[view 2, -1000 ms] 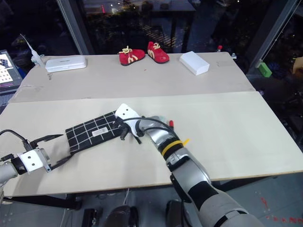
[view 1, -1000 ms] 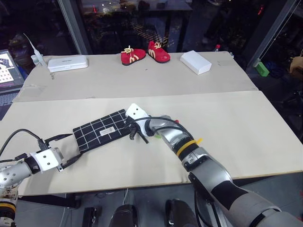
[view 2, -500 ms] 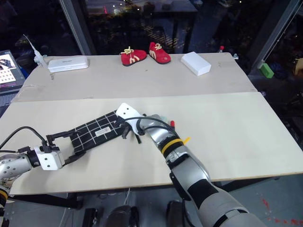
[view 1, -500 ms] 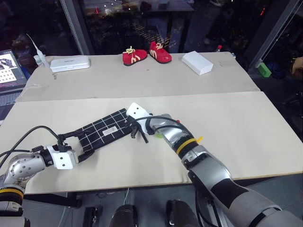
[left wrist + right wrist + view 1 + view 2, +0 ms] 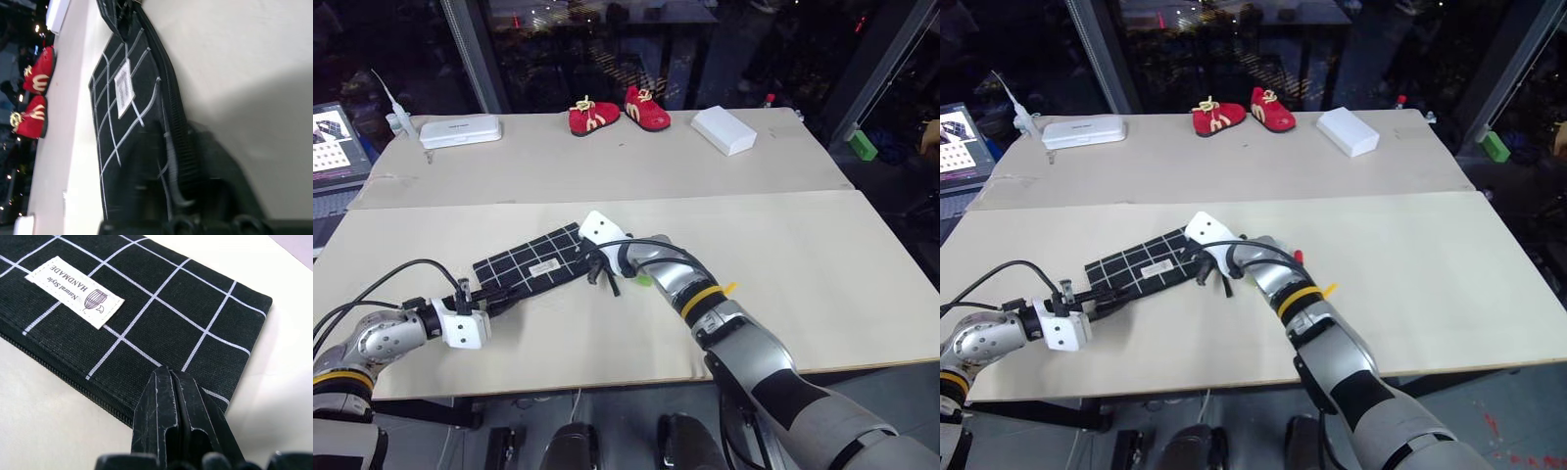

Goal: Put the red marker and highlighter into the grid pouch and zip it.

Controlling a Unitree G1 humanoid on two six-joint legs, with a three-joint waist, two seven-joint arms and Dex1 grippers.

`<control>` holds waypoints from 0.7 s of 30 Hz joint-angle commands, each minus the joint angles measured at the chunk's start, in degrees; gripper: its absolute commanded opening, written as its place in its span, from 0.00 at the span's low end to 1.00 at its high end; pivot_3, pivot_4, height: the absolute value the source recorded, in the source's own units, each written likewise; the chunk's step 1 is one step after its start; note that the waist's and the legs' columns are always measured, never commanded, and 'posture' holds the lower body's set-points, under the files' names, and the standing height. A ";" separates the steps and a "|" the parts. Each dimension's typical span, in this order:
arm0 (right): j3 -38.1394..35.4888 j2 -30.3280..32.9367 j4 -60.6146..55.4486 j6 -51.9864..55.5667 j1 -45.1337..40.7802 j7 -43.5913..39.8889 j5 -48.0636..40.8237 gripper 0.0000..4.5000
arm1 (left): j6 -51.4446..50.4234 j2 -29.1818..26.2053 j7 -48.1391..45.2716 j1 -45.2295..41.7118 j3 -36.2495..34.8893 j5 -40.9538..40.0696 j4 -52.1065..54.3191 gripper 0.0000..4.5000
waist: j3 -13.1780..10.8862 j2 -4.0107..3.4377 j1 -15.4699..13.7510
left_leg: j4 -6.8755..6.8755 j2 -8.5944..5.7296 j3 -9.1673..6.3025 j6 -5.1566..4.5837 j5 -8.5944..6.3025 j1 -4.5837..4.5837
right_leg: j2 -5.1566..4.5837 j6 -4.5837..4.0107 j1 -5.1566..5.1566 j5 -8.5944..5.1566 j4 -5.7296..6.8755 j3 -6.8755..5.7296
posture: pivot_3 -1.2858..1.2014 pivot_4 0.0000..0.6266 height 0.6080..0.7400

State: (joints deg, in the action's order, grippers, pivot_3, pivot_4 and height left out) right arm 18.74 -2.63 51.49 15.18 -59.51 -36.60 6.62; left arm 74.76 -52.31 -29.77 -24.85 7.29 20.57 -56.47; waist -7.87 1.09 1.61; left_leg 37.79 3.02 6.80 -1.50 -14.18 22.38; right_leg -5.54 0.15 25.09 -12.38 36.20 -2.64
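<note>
In the left eye view, the grid pouch (image 5: 530,265) lies flat on the table (image 5: 822,274) between the two grippers. The left gripper (image 5: 499,297) has its fingers closed on the pouch's near left corner. The right gripper (image 5: 598,271) presses on the opposite end of the pouch, fingers together. Just beside this wrist, a bit of light green, perhaps the highlighter (image 5: 644,279), looks out from under the arm.

In the right eye view, a small red tip (image 5: 1297,256) shows just behind the right forearm; I cannot tell if it is the red marker. Far beyond both grippers stand a pair of red shoes (image 5: 1240,111) and a white box (image 5: 1348,130).

In the left wrist view, the pouch's corner sits between the left fingers (image 5: 146,176), the zipper edge running away from them.

In the right wrist view, the right fingers (image 5: 171,416) are shut tight, tips on the fabric close to the zipper edge, the white label (image 5: 74,291) further ahead.
</note>
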 commanded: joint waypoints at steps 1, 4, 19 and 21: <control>-1.11 0.40 -0.27 -0.62 -0.42 -0.06 0.04 0.00 | 1.09 1.26 -0.45 0.62 2.70 -0.43 -0.55 0.02 | 0.00 0.00 0.00 | 0.00 0.00 0.00 0.00 0.00 0.00 | 0.00 0.00 0.00 0.00 0.00 0.00 | 0.52 0.24 1.00; -1.27 0.45 -0.16 -0.79 -0.46 -0.27 -0.05 0.00 | 0.99 1.51 -1.17 0.90 3.50 -1.84 -0.23 0.02 | 0.00 0.00 0.00 | 0.00 0.00 0.00 0.00 0.00 0.00 | -0.01 0.00 0.00 0.00 -0.01 0.00 | 0.52 0.24 1.00; -17.60 8.10 -26.07 24.35 -0.85 -17.57 -23.97 0.78 | -22.85 8.34 -12.77 8.25 -4.11 -32.59 15.22 0.00 | -0.07 -0.11 -0.59 | 0.09 0.01 -0.33 -0.06 0.00 0.27 | -0.07 0.10 0.04 0.07 -0.02 -0.08 | 0.52 0.24 1.00; -17.12 11.41 -30.73 25.64 1.22 -18.82 -24.62 0.78 | -28.58 9.27 -12.27 9.40 -5.69 -35.20 20.80 0.00 | -0.07 -0.11 -0.61 | 0.10 0.02 -0.40 -0.10 -0.03 0.39 | -0.06 0.11 0.04 0.08 -0.05 -0.16 | 0.52 0.24 1.00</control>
State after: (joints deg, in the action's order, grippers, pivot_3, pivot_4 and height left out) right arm 1.89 7.33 25.81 38.91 -59.67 -53.59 -15.83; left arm 51.10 -43.32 -42.31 -15.47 3.72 -10.96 -41.32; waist -7.94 0.98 1.00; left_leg 37.89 3.05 6.34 -1.63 -14.22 22.85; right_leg -5.59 0.26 25.15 -12.30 36.13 -2.85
